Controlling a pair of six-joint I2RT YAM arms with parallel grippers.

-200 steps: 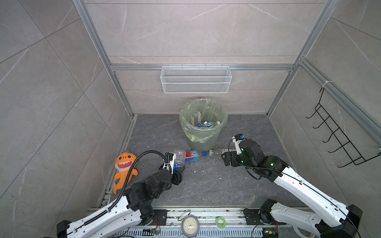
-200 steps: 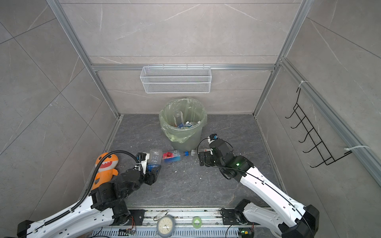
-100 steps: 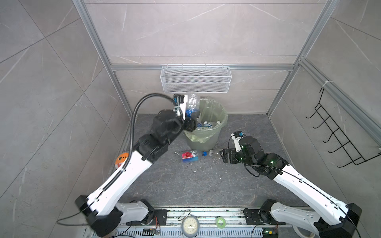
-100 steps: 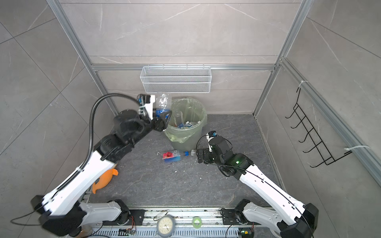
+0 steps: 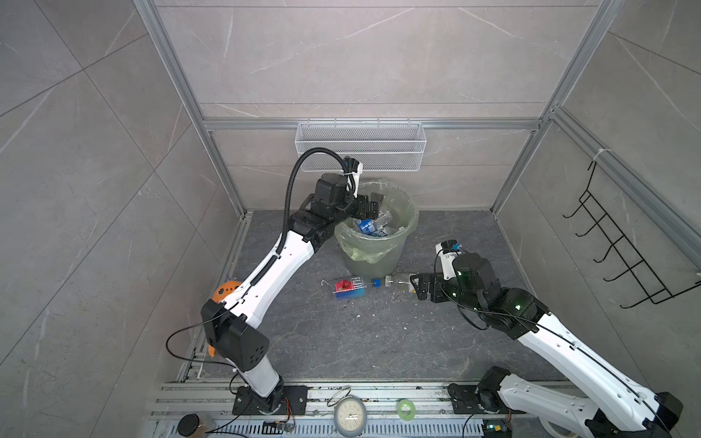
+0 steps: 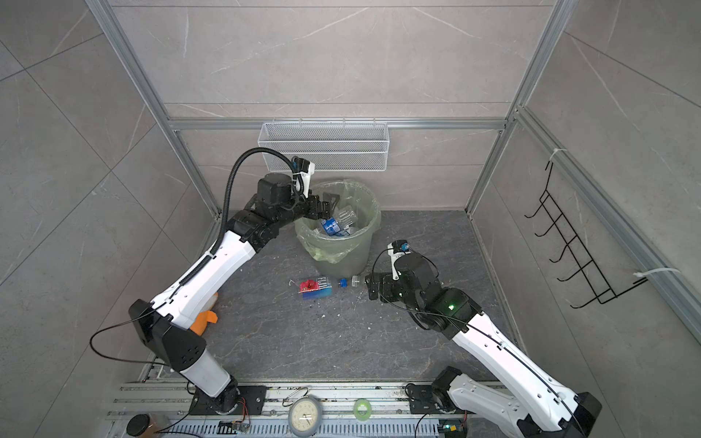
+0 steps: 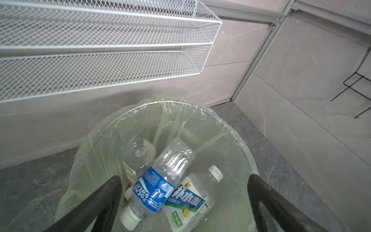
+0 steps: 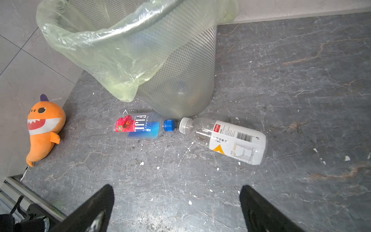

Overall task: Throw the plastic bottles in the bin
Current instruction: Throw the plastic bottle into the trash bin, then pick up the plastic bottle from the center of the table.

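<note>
Step in hand: I judge the drop-off on my left side to be done. That arm is over the bin with nothing in its jaws, and the pickup of the floor bottles is not yet begun.
Left gripper (image 5: 371, 204): the jaws are spread wide and empty above the mouth of the round grey-green mesh-walled bin (image 5: 379, 261), which is lined with a pale green translucent bag. The left wrist view looks down between the fingers into it.
In the bin: a clear bottle with a blue Pocari Sweat label and white cap (image 7: 158, 184) lies on top. It rests across a clear bottle with a green-and-white label (image 7: 188, 202) and beside an upturned clear bottle (image 7: 138, 158). I cannot tell what lies beneath.
On the floor: two bottles lie on their sides at the bin's foot, caps nearly meeting. One is a clear Fiji bottle with a red flower, blue label and blue cap (image 8: 138, 126); the other is a clear bottle with a white label and white cap (image 8: 226, 138).
Right gripper (image 8: 176, 188): released, with nothing between the fingers. It is well above the floor near the white-label bottle, not touching it.
Next move: I'd ease the right gripper forward and down to straddle the white-label bottle across its body, then close. The bottle is round and light, so it will likely roll if one finger lands first.
Leave alone: the orange plush shark toy (image 8: 44, 128) by the wall.
</note>
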